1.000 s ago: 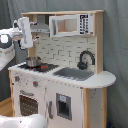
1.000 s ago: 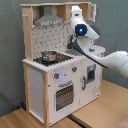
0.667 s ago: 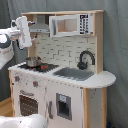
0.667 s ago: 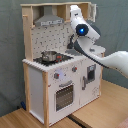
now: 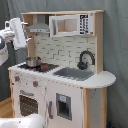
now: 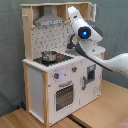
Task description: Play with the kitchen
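Note:
The kitchen (image 5: 60,85) is a white and light-wood toy with a grey hood (image 5: 40,27), a black faucet (image 5: 85,58), a sink (image 5: 74,73) and an oven door (image 5: 28,104). A small metal pot (image 5: 33,61) stands on its stove. My gripper (image 5: 17,31) hangs raised at the kitchen's stove end, level with the hood and above the pot. In the second exterior view the gripper (image 6: 73,13) is in front of the upper shelf, right of the hood (image 6: 49,20) and well above the pot (image 6: 49,56). It holds nothing that I can see.
A white microwave-like box (image 5: 70,24) sits on the upper shelf. Two knobs (image 6: 56,76) are above the oven door (image 6: 64,95). The kitchen stands on a wooden table (image 6: 100,117). A grey curtain (image 5: 115,45) hangs behind it. My white arm (image 6: 112,62) reaches in from the second exterior view's right.
The gripper has shifted slightly beside the hood. The kitchen and the pot have not moved.

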Tool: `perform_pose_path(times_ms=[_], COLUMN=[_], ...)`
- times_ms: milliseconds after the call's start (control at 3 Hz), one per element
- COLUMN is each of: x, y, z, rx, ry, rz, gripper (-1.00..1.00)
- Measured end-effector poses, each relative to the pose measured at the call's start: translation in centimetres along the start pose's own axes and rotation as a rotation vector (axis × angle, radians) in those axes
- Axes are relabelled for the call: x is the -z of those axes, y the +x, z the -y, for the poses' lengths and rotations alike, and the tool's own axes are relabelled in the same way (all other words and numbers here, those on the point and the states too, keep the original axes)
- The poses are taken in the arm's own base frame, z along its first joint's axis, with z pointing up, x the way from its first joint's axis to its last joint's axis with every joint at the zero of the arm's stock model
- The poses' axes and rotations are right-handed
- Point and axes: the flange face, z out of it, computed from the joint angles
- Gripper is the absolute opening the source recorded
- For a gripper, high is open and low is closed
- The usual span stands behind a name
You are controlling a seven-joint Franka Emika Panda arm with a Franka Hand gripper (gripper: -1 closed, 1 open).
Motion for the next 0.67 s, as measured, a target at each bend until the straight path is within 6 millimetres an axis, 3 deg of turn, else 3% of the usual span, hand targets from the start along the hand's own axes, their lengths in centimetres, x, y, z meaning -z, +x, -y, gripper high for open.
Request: perform_pose_path(times_ms=[667], x=[3.1], y=[0.1], z=[2.2], rx=[0.238], ry=[0.003], rz=[-0.071], gripper=[1.00])
